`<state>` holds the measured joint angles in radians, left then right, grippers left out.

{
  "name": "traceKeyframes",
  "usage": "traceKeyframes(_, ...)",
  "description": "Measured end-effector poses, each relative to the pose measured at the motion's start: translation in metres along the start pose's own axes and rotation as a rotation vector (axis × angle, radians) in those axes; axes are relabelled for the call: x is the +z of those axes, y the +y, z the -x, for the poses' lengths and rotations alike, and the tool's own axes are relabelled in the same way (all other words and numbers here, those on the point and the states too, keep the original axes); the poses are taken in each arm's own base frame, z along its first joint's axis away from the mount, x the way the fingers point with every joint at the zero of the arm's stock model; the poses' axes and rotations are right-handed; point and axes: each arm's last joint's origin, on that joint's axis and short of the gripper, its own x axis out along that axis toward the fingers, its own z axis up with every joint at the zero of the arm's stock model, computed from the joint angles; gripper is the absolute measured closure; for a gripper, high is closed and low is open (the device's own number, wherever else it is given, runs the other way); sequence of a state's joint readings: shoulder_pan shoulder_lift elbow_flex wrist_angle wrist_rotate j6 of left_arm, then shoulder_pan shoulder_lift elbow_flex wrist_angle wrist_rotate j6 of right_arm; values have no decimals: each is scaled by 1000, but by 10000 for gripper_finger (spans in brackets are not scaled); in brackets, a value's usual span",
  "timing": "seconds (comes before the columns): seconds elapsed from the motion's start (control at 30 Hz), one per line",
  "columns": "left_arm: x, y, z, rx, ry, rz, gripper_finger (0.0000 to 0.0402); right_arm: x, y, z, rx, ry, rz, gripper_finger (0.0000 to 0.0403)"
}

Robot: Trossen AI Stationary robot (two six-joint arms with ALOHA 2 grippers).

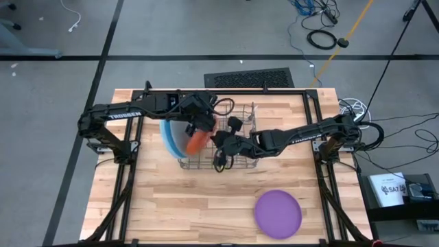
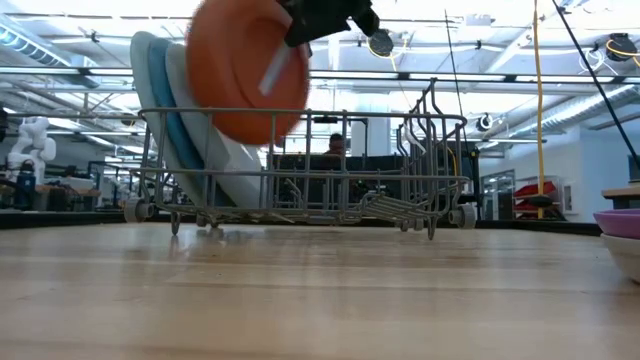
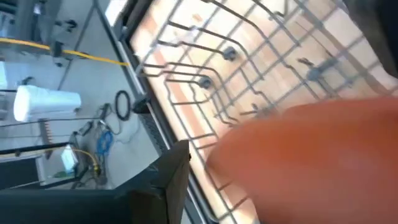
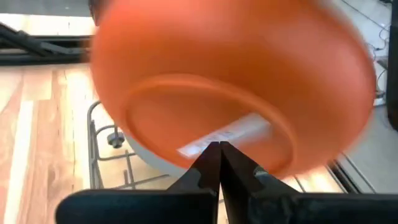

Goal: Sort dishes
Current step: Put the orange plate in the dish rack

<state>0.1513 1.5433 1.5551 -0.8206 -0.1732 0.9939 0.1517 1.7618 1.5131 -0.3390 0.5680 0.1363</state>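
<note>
On the wooden table [image 1: 171,206], the shut right claw holds the orange plate [image 1: 197,140] over the rack [image 1: 236,161], while the left claw is beside it, its hold unclear.

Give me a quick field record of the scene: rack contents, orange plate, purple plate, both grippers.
rack: wire, mid-table, large plates standing on edge at its left end
orange plate: tilted above the rack beside those plates, not seated yet
purple plate: flat on the table, near the front right, apart from the rack
left gripper: over the rack at the orange plate, hold unclear
right gripper: shut, tips at the orange plate's underside
</note>
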Motion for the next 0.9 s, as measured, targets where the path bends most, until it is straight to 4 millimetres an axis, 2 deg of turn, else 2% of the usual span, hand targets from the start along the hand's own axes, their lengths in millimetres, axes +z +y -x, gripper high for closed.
traceKeyframes(0.23, 1, -1, 0, -15, -6, 67, 255, 0, -2, -1, -20, -4, 14, 403)
traceKeyframes(0.43, 1, -2, 1, -19, -3, 112, 303, -1, -3, -2, -28, 3, 15, 403)
traceKeyframes(0.67, -1, -4, 0, -33, 23, 102, 383, -2, -6, -2, -43, 13, 12, 403)
traceKeyframes(0.9, -1, -3, 1, 21, 83, 3, 397, -3, -7, -2, -67, 28, 5, 403)
